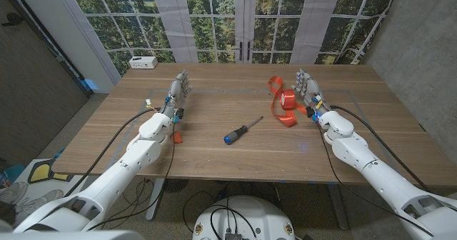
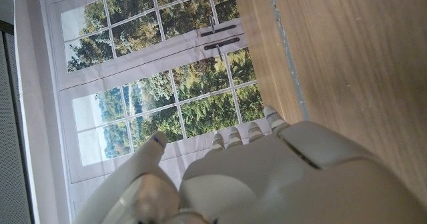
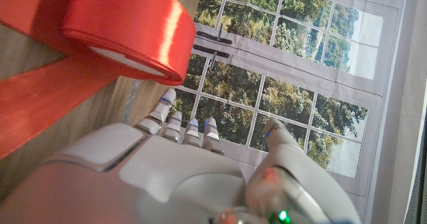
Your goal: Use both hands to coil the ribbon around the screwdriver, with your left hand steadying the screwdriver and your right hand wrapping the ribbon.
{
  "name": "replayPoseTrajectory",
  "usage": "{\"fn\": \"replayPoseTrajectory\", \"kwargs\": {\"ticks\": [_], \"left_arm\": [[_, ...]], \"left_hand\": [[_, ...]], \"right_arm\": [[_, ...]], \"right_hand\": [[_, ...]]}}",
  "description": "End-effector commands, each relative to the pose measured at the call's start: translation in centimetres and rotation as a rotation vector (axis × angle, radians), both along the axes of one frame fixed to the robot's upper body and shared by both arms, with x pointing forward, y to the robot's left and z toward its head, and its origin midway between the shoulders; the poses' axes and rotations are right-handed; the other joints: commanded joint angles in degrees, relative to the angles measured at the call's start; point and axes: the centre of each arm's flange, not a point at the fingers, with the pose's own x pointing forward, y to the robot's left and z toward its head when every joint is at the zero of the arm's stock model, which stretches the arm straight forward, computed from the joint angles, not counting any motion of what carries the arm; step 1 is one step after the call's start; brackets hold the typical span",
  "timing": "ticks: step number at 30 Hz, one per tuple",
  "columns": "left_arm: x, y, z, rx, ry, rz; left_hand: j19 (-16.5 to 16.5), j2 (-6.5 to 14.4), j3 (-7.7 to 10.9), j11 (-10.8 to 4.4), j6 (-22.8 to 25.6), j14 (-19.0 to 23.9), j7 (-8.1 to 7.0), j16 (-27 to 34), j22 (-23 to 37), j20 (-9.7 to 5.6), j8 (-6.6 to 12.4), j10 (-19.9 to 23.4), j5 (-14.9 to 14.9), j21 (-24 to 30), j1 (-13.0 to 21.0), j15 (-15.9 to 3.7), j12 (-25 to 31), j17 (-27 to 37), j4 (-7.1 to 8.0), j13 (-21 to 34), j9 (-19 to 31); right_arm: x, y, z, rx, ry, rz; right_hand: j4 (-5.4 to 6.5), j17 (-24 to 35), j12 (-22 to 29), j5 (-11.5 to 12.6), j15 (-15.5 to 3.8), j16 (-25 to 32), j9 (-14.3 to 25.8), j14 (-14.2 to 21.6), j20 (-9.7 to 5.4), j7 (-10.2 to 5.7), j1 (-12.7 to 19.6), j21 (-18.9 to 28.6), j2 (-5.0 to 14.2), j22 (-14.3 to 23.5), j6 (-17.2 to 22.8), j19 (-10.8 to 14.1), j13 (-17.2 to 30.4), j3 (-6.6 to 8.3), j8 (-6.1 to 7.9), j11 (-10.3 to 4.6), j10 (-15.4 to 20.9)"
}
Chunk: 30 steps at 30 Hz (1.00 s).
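Note:
A screwdriver point(image 1: 243, 131) with a black and blue handle lies at the middle of the wooden table point(image 1: 235, 151), its tip pointing to the far right. A red ribbon roll point(image 1: 287, 102) with a loose tail point(image 1: 275, 87) sits to the right of it. My right hand point(image 1: 309, 90) stands beside the roll, fingers straight and apart, holding nothing; in the right wrist view the ribbon roll point(image 3: 127, 27) is close to that hand point(image 3: 180, 171). My left hand point(image 1: 178, 91) stands at the table's left, fingers apart, holding nothing, well away from the screwdriver; it fills the low part of the left wrist view point(image 2: 267, 177).
A white box point(image 1: 143, 62) sits at the far left corner. A small red piece point(image 1: 176, 136) lies by my left forearm. Pale tape lines point(image 1: 214, 90) mark the tabletop. Windows and a door stand behind the table.

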Motion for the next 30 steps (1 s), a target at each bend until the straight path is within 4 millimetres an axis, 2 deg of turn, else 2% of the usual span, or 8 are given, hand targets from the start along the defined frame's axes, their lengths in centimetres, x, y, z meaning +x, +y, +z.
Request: {"fn": "replayPoseTrajectory", "kwargs": {"ticks": [1, 6, 9, 17, 30], "left_arm": [[-1.1, -0.2, 1.0, 0.085, -0.115, 0.100], [-1.8, -0.5, 1.5, 0.098, -0.184, 0.149], [-2.2, -0.8, 1.8, 0.143, -0.197, 0.167], [-3.3, -1.7, 2.5, 0.255, -0.237, 0.192], [-5.2, -3.4, 3.6, 0.435, -0.288, 0.198]], "left_hand": [[3.9, 0.5, 1.80, 0.05, 2.6, 6.7, 0.05, 0.6, 0.2, 0.98, 0.63, 2.6, -1.1, 0.7, 4.8, -0.14, 1.2, 0.2, -4.93, 0.3, 0.2], [6.9, 1.1, 2.99, -0.19, 7.6, 11.2, 1.28, 0.6, 0.4, 1.52, 0.99, 8.4, -1.6, 1.4, 8.1, -1.03, 2.2, 0.3, -8.24, 0.4, 0.2], [7.8, 1.2, 3.33, -0.41, 9.7, 13.2, 1.73, 0.7, 0.5, 1.86, 1.12, 10.5, -1.7, 1.6, 9.3, -1.46, 2.5, 0.3, -9.43, 0.5, 0.3], [8.5, 1.4, 3.54, -0.40, 11.1, 14.2, 1.48, 0.6, 0.6, 1.92, 1.16, 11.4, -1.7, 1.7, 10.1, -1.52, 2.5, 0.3, -10.25, 0.5, 0.3], [8.8, 1.4, 3.57, -0.18, 11.9, 15.0, 1.58, 0.6, 0.7, 1.95, 1.04, 12.2, -1.7, 1.8, 10.4, -1.55, 2.5, 0.4, -10.61, 0.5, 0.3]], "right_arm": [[-0.2, 0.0, 0.0, -0.009, 0.008, 0.011], [-0.5, 0.0, 0.0, -0.019, 0.011, 0.013], [-0.7, -0.1, 0.0, -0.017, 0.007, 0.015], [-1.3, -0.1, -0.1, -0.018, 0.002, 0.013], [-2.3, -0.3, -0.5, -0.019, -0.004, 0.017]], "right_hand": [[-1.21, 0.1, 0.7, 0.0, 0.81, 0.8, 0.3, 2.1, 1.38, -0.20, 1.5, -0.1, 0.64, 0.3, 1.0, 0.6, 0.3, 0.62, 0.41, 0.97, 1.0], [-2.01, 0.2, 1.3, -0.3, 1.09, 1.4, 0.3, 3.7, 1.94, -0.21, 2.4, -0.4, 1.22, 0.4, 1.9, 1.4, 0.4, 0.92, 0.61, 2.18, 2.8], [-2.23, 0.4, 1.6, -0.6, 1.27, 1.8, 0.3, 4.4, 2.07, -0.16, 2.6, -0.5, 1.39, 0.4, 2.5, 1.6, 0.4, 0.89, 0.75, 2.66, 3.8], [-2.66, 0.6, 1.8, -0.9, 1.31, 2.1, 0.4, 5.1, 2.39, 0.19, 2.9, -0.8, 1.71, 0.5, 3.6, 2.0, 0.5, 0.92, 0.98, 3.42, 4.7], [-3.06, 0.8, 1.9, -1.2, 1.31, 2.4, 0.4, 5.7, 2.57, 0.52, 3.2, -1.0, 1.92, 0.5, 4.5, 2.3, 0.5, 0.93, 1.13, 3.50, 5.3]]}}
